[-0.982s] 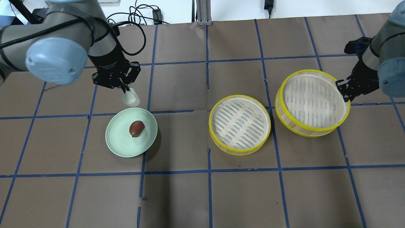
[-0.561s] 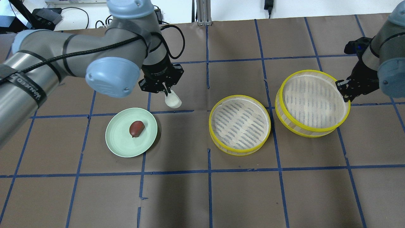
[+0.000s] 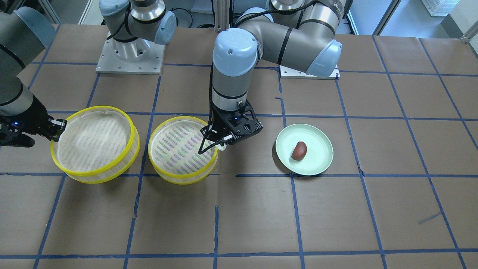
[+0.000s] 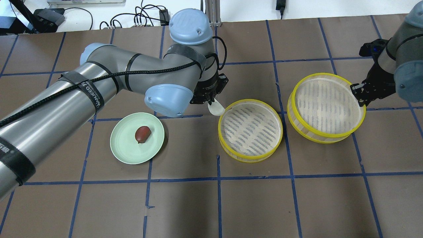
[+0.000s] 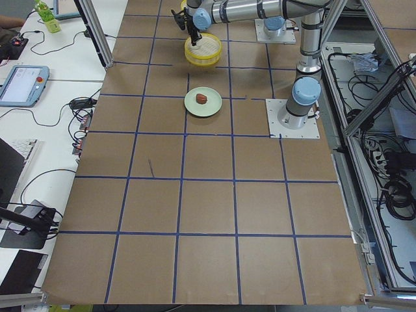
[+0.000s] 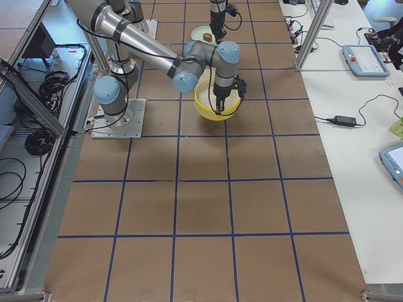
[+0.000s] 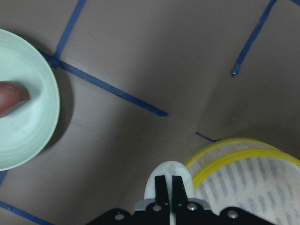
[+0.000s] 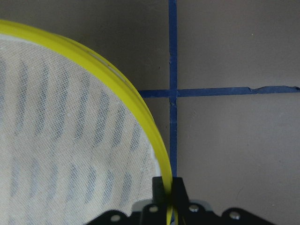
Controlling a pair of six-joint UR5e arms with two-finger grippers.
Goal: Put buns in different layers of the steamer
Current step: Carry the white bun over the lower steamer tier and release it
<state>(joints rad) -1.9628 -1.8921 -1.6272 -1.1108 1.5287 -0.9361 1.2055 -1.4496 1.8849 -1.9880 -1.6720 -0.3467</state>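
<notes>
My left gripper (image 4: 213, 105) is shut on the white bun (image 4: 215, 109) and holds it just outside the left rim of the middle steamer tray (image 4: 282, 129). The bun also shows in the front view (image 3: 222, 147) and in the left wrist view (image 7: 169, 174). The reddish-brown bun (image 4: 142, 134) lies on the pale green plate (image 4: 125, 153). My right gripper (image 4: 359, 96) is shut on the yellow rim of the right steamer tray (image 4: 325, 134), as the right wrist view (image 8: 168, 192) shows. Both trays hold only their striped liners.
Brown paper with blue tape lines covers the table. The plate sits left of the middle tray. The two trays nearly touch each other. The robot bases and cables are at the back edge.
My left arm has swung right with the white bun, from above the plate's far edge to the left rim of the middle tray. The right arm and its tray have not moved.
</notes>
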